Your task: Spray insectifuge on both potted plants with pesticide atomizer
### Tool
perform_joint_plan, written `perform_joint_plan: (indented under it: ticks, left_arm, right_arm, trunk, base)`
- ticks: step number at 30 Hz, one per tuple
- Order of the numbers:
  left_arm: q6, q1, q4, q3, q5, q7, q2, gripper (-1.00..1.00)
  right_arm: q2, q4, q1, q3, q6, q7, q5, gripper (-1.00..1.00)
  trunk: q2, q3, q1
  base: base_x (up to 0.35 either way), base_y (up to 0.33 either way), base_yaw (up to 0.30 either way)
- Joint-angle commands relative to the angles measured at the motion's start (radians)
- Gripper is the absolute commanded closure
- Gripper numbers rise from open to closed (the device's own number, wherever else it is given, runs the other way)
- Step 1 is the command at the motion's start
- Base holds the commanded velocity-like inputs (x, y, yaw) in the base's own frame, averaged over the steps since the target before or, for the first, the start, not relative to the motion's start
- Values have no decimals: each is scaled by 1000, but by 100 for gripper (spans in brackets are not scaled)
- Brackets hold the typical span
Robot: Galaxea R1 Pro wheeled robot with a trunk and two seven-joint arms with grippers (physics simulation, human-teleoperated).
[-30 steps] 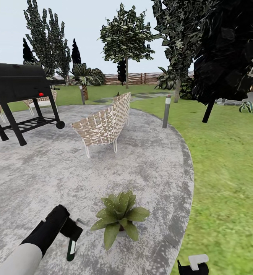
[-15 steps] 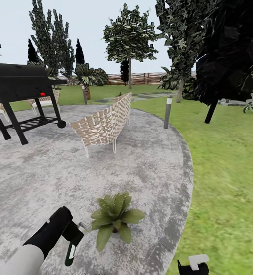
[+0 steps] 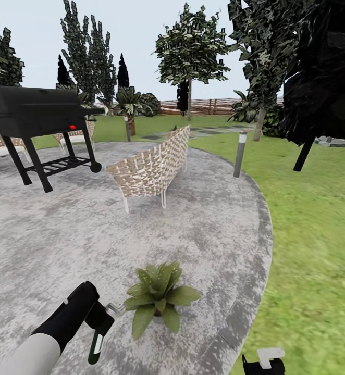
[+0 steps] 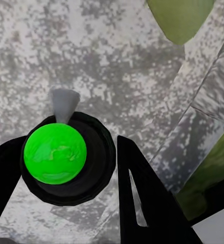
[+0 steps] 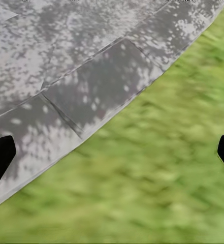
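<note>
The left gripper point(image 3: 100, 320) is clamped on the atomizer point(image 3: 96, 346), which hangs below it with its dark body pointing down at the patio point(image 3: 47, 234). From the left wrist the atomizer point(image 4: 66, 157) sits between the two black fingers point(image 4: 142, 203), its bright green top facing the camera and a grey nozzle pointing away. Just beside the atomizer stands a potted plant point(image 3: 157, 298), on the patio near its curved edge. The right gripper point(image 3: 263, 363) hangs well apart from the plant, over the grass point(image 3: 318, 250) by the patio edge; its fingers point(image 5: 0, 157) are spread wide with nothing between them. Beyond the plant stand a wicker chair point(image 3: 151, 169), a black grill point(image 3: 37, 112) and a bollard light point(image 3: 240, 153).
</note>
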State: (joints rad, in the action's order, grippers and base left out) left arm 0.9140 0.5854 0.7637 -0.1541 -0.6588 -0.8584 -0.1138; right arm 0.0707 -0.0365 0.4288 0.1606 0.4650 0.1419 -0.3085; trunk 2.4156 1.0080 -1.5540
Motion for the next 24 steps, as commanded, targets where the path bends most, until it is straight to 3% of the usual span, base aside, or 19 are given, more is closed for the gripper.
perform_joint_plan:
  ticks: [1,14,24]
  left_arm:
    - [3,1,2,-2,-11,-10,1,100]
    - [3,1,2,-2,-12,-10,2,100]
    - [40,1,2,-5,-13,-10,2,100]
  right_arm:
    - [0,1,1,7,3,4,-11,-100]
    - [0,1,1,7,3,4,-11,-100]
    - [0,1,1,7,3,4,-11,-100]
  trunk:
    - [0,1,0]
    - [0,1,0]
    - [0,1,0]
  base:
    - [141,-215,6]
    - [117,-250,237]
    - [-184,-142,19]
